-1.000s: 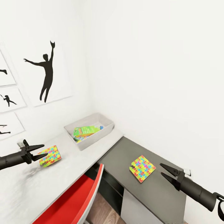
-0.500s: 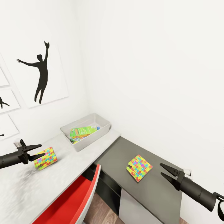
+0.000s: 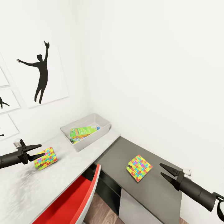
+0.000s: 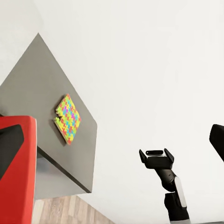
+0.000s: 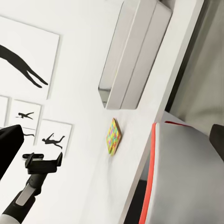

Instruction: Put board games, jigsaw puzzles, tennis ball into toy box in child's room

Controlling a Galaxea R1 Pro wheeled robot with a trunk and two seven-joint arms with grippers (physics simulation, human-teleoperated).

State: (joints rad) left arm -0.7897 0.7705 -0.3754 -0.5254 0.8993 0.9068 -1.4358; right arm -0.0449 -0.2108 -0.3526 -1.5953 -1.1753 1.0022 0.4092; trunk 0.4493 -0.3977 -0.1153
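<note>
Landmark: I take the toy box point(image 3: 86, 131) as my reference, a pale grey bin with sloping sides at the far end of the table point(image 3: 56, 174), close to the room corner.
Toy box contents: I see a green-edged board game point(image 3: 82, 132) lying tilted inside it, with a sliver of blue at its far edge; I cannot tell how many boxes are stacked there.
Near jigsaw puzzle point(image 3: 45, 158): on the table, well apart from the toy box toward my left arm; in the right wrist view it point(image 5: 112, 136) lies flat on the pale top, apart from the box wall point(image 5: 133, 60).
Far jigsaw puzzle point(image 3: 139, 168): on the dark grey cabinet point(image 3: 155, 189), lower than the table, on the opposite side of the toy box; it also shows from the left wrist point(image 4: 68, 119).
Left gripper point(image 3: 36, 151): fingers spread apart, empty, held in the air well short of the near puzzle, only overlapping it in the head view.
Right gripper point(image 3: 165, 172): fingers parted, empty, in the air short of the cabinet, well apart from the far puzzle.
Red chair point(image 3: 76, 199): tucked against the table front, below the toy box.
Wall: black silhouette prints point(image 3: 39, 74) hang above the table, beside the toy box.
</note>
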